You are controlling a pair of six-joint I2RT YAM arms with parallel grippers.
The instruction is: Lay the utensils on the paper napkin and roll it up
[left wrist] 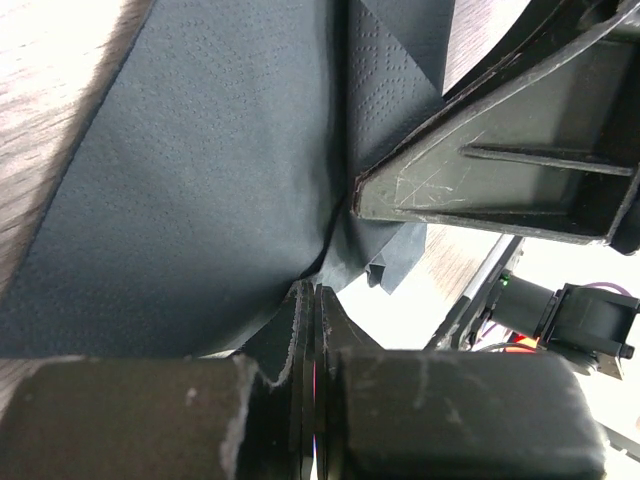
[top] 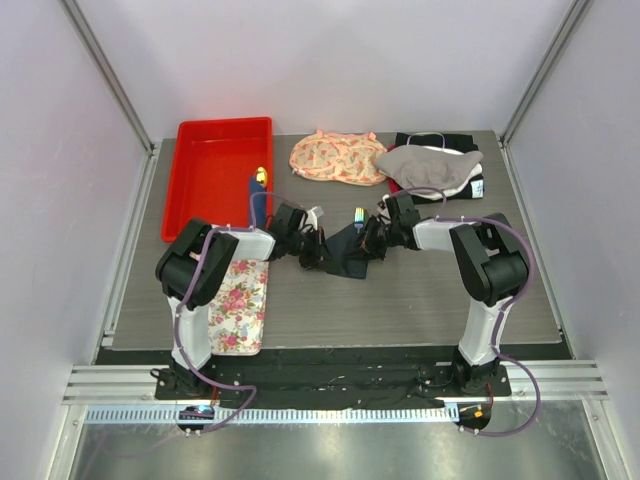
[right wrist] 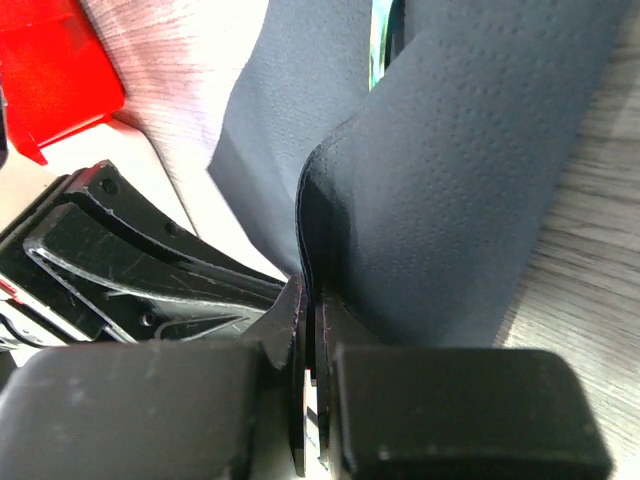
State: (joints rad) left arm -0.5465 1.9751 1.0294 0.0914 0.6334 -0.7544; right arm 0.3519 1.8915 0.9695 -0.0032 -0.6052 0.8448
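Observation:
The dark navy paper napkin point(top: 347, 256) lies crumpled at the table's middle, lifted between both grippers. My left gripper point(top: 317, 247) is shut on one napkin edge; the left wrist view shows its jaws point(left wrist: 311, 292) pinching the sheet point(left wrist: 200, 190). My right gripper point(top: 371, 240) is shut on a raised fold of the napkin point(right wrist: 470, 170), jaws closed on it point(right wrist: 310, 290). One slim utensil end with a shiny iridescent tip point(top: 358, 215) sticks out past the napkin's far edge, and shows in the right wrist view point(right wrist: 379, 30). The rest of the utensils is hidden under the napkin.
A red tray point(top: 190, 190) at the back left holds a rolled blue napkin with yellow utensil ends sticking out. A floral tray point(top: 238, 305) lies front left. A floral pouch point(top: 335, 158) and a grey cloth point(top: 428, 168) on folded black cloth point(top: 455, 141) lie at the back.

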